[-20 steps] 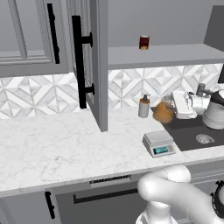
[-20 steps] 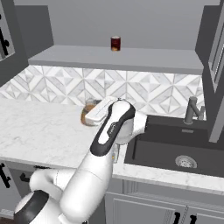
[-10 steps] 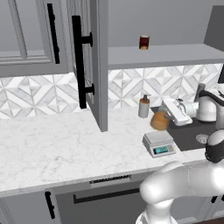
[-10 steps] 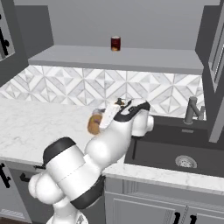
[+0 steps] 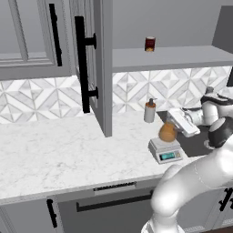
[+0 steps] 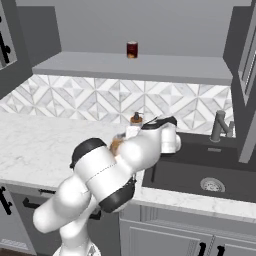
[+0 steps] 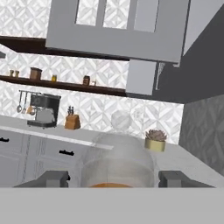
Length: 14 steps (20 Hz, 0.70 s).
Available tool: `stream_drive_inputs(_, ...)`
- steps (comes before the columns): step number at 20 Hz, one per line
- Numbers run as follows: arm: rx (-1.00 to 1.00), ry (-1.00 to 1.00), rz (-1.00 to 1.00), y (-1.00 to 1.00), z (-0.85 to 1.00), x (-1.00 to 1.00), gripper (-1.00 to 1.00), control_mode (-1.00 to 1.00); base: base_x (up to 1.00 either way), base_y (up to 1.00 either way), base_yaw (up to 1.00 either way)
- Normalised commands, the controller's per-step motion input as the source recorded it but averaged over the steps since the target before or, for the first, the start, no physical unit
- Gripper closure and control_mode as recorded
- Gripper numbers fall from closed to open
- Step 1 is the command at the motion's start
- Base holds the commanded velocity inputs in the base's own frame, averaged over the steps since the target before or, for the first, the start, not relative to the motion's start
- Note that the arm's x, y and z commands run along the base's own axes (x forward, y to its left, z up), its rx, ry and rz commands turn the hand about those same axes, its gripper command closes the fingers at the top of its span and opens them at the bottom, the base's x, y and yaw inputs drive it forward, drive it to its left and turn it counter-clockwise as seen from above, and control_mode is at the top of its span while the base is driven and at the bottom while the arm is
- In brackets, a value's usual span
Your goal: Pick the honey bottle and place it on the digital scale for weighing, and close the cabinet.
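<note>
The hand (image 5: 175, 129) has swung the bottle (image 5: 167, 132) down from mid-air, still clamped between its fingers, to just above the scale (image 5: 165, 150), so setting it down comes next, while the cabinet (image 5: 97, 63) door behind hangs open.

The amber honey bottle (image 5: 167, 132) is held just above the small grey-white digital scale (image 5: 165, 150) near the counter's front edge. The grey wall cabinet (image 5: 99, 63) door is standing open at left.
</note>
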Motion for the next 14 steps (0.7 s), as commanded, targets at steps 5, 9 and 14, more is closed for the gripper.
stream_drive_inputs(5, -0.02, -0.02, 0.0, -0.13, -0.25, 0.0, 1.0, -1.0, 0.0, 0.0, 0.0)
stream_drive_inputs(9, -0.02, 0.0, 0.0, 0.0, -0.23, 0.07, 1.0, -1.0, 0.0, 0.0, 0.0)
stream_drive_inputs(14, -0.03, 0.0, 0.0, 0.0, -0.3, 0.08, 1.0, -1.0, 0.0, 0.0, 0.0)
